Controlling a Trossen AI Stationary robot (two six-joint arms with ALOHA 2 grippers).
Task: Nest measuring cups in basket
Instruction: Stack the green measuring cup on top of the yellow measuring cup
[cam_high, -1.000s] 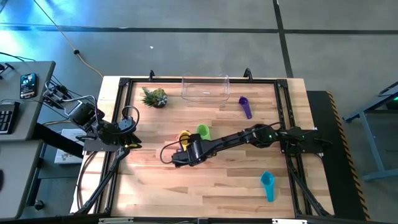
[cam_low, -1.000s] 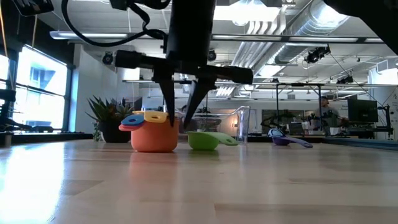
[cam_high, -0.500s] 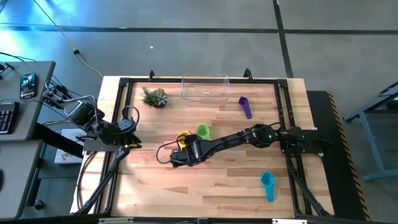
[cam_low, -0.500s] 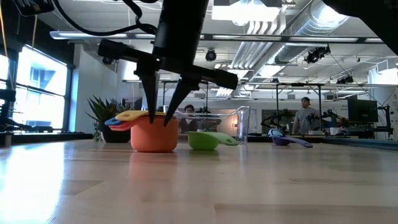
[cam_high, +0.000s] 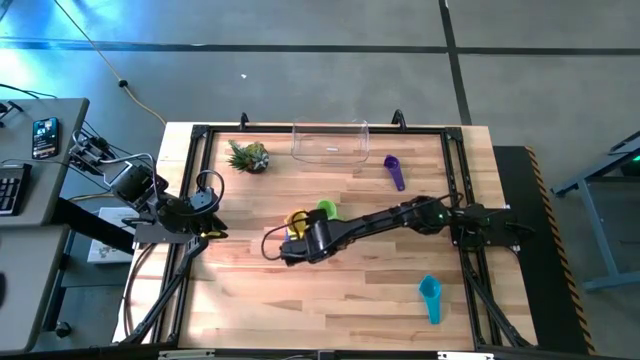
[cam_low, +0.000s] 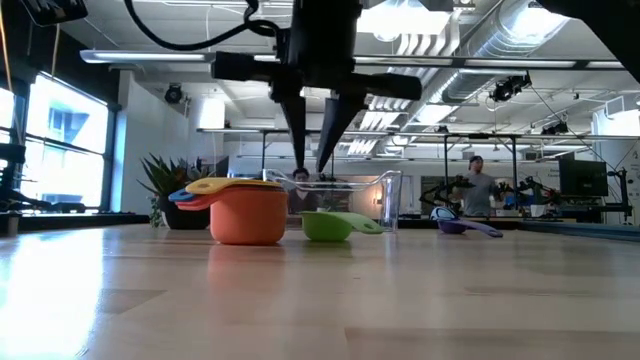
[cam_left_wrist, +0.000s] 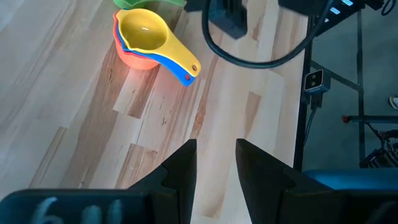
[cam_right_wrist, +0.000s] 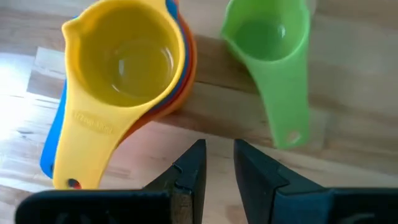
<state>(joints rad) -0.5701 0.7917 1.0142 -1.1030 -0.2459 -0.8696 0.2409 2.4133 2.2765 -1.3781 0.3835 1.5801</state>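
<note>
Yellow cup (cam_right_wrist: 121, 59) nested in stack, right pincer (cam_right_wrist: 217, 163) above, slightly parted, empty

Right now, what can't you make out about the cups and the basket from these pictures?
- Red cup: its outside shows under the yellow cup; the stack covers its inside.
- Teal cup: high view only, interior too small.
- Basket: see-through, contents unclear; in the low view the stack and green cup partly hide it.

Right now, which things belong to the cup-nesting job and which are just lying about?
Job: stacked yellow, blue and orange cups; green cup; purple cup; teal cup; clear basket; right pincer, empty above the stack.

Lying about: potted plant.
</note>
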